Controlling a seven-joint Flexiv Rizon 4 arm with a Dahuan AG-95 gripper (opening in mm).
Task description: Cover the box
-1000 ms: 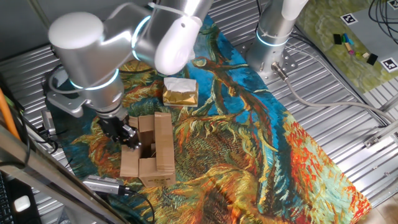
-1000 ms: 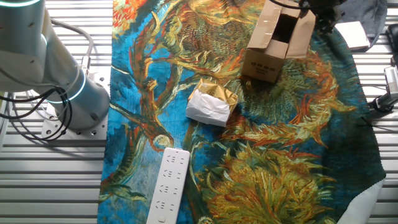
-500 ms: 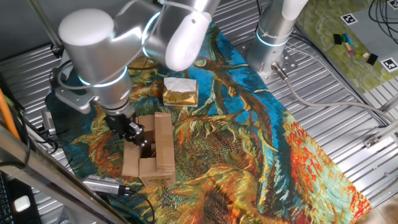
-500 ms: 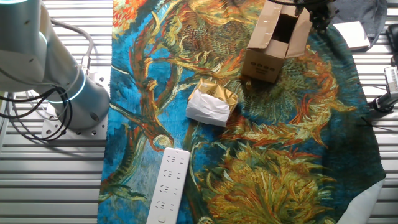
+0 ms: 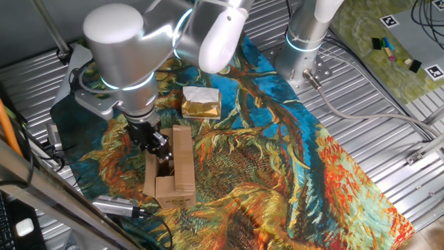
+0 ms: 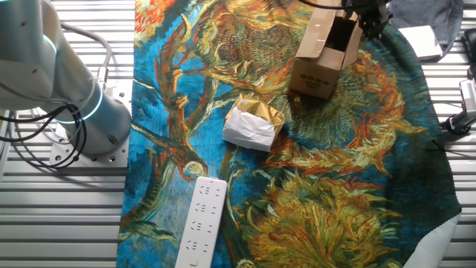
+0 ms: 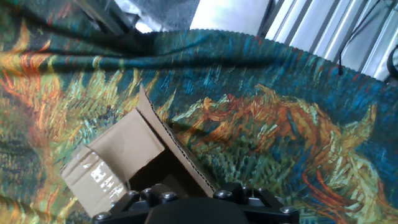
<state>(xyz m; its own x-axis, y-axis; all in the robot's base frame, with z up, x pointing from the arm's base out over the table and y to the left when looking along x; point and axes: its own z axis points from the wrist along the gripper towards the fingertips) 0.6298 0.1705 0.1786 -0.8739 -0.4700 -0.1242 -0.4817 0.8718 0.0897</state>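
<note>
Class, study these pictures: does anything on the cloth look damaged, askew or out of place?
The paper packet is crumpled and torn open. The box stands with its flaps up, still uncovered, the gripper at its opening. Nothing spilled.

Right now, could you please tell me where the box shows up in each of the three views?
One fixed view: the box is lower left, under the tool.
The other fixed view: top right, at the cloth's far end.
Hand view: lower left, flaps open, above the tool's body.
Shared landmark: the painted cloth under it.
</note>
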